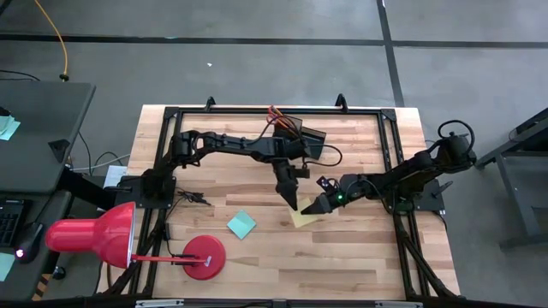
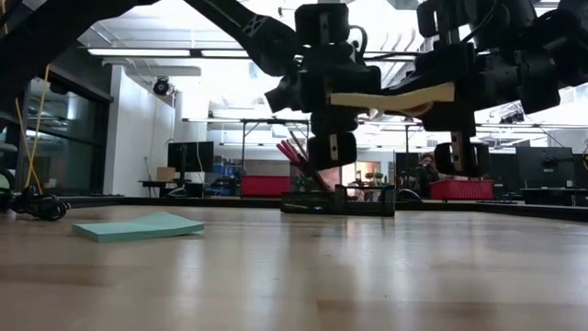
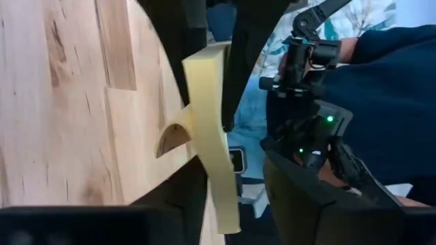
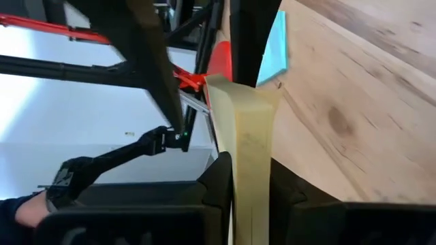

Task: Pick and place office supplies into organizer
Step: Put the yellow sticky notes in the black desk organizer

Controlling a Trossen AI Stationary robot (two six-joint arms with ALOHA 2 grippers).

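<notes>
Right tool (image 1: 315,208) pinches the yellow square sticky-note pad (image 2: 393,98) aloft so the half-open left tool (image 1: 294,205) can take it.

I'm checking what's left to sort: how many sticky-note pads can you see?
2. The yellow pad is held off the table between both grippers, mid-table. The blue pad lies flat on the table, to its left in the high view. Others may be hidden.

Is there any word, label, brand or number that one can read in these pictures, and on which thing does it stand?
None can be read.
Yellow sticky-note pad: blank faces, no print.
Blue sticky-note pad: blank.
Organizer: no label visible.
Room behind the table: any signs are too small to read.
</notes>
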